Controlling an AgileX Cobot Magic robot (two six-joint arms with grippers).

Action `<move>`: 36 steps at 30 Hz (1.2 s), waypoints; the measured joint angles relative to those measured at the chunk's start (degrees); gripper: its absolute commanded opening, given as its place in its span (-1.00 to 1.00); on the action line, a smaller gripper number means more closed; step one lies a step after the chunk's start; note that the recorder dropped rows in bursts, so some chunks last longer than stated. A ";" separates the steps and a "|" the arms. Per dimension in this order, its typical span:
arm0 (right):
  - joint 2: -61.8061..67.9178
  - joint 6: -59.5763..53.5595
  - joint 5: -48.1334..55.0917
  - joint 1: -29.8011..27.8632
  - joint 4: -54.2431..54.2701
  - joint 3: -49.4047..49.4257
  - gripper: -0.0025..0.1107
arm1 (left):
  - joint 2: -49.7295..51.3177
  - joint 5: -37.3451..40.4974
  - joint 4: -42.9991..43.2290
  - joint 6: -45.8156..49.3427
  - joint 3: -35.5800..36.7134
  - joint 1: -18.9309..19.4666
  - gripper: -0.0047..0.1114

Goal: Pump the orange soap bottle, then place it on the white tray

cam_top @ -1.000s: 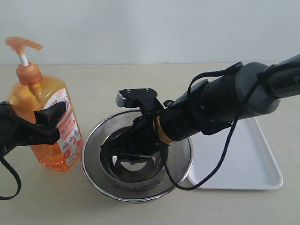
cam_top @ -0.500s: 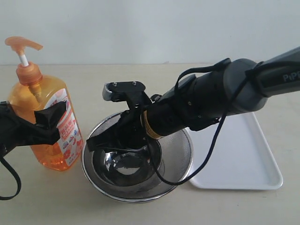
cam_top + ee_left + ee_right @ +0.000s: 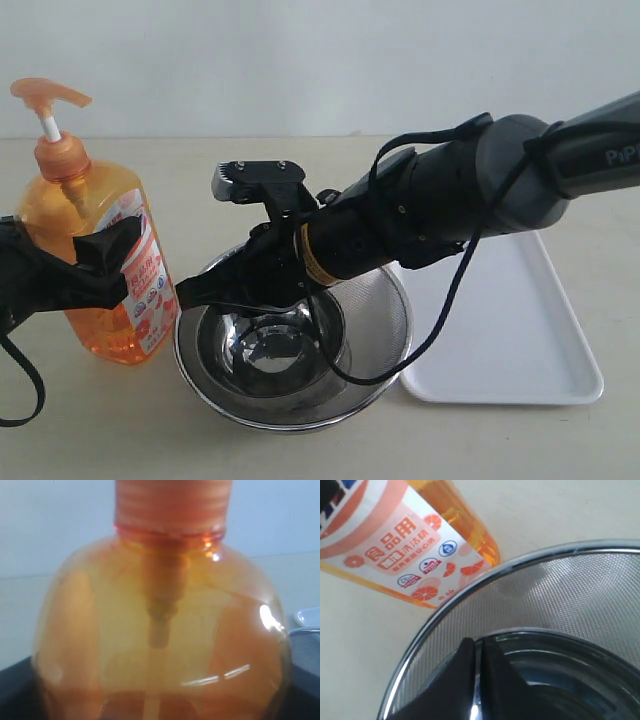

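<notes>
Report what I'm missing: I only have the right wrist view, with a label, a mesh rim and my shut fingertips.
Observer: The left hand grips the orange soap bottle around its body.
Operator: Give me the pump state.
Observer: The pump head stands raised, white stem showing; nothing touches it.
Operator: Locate the tray.
Observer: The white tray lies beside the strainer, on the side away from the bottle.

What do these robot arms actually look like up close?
The right arm is a thick black-and-grey tube with white lettering, a brass-coloured ring and a looping black cable. The right gripper tapers to black fingers; the left gripper's fingers look black and blocky.
</notes>
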 measured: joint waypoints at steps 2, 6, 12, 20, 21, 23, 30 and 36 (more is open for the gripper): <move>-0.25 1.59 -0.87 0.00 -0.53 0.00 -0.96 | 0.00 0.00 0.00 0.00 0.00 0.00 -0.84; 0.01 1.86 -1.30 0.35 -0.65 0.00 -0.96 | 0.00 0.00 0.00 0.00 0.00 0.00 -0.84; 0.70 1.49 2.67 0.59 -0.90 0.00 -0.96 | 0.00 0.00 0.00 0.00 0.00 0.00 -0.84; 4.10 0.99 9.72 1.39 -0.90 0.00 -0.96 | 0.00 0.00 0.00 0.00 0.00 0.00 -0.84; 4.10 0.99 10.22 1.52 -0.90 -0.13 -0.96 | 0.00 0.00 0.00 0.00 0.00 0.00 -0.84; 4.10 0.88 10.46 1.61 -0.90 -0.94 -0.96 | 0.00 0.00 0.00 0.00 0.00 0.00 -0.84; 4.10 0.88 10.55 1.64 -0.90 -3.45 -0.96 | 0.00 0.00 0.00 0.00 0.00 0.00 -0.84; 4.10 0.88 10.55 1.64 -0.90 -3.99 -0.96 | 0.00 0.00 0.00 0.00 0.00 0.00 -0.84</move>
